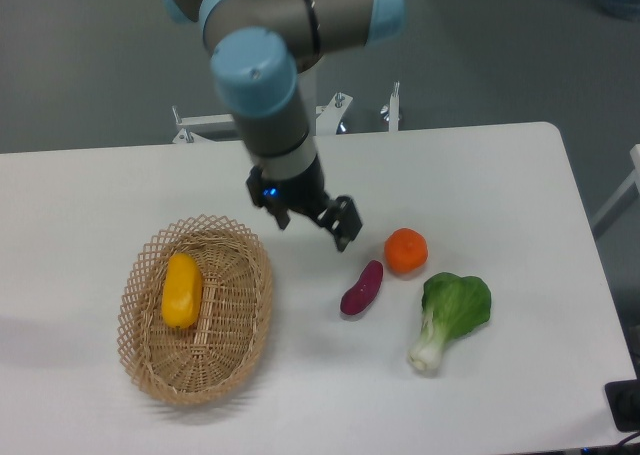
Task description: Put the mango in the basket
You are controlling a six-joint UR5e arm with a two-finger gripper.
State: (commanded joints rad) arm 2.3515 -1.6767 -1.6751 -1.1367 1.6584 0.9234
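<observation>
The yellow-orange mango [181,291] lies lengthwise inside the oval wicker basket [243,334] at the left of the table. Nothing touches it. My gripper [313,225] hangs above the table to the right of the basket, between the basket and the other produce. Its two black fingers stand apart and hold nothing, so it is open.
A small purple sweet potato [362,288] lies just below and right of the gripper. A round orange fruit [406,251] sits beside it, and a green bok choy [449,316] lies further right. The arm's base stands at the table's back edge.
</observation>
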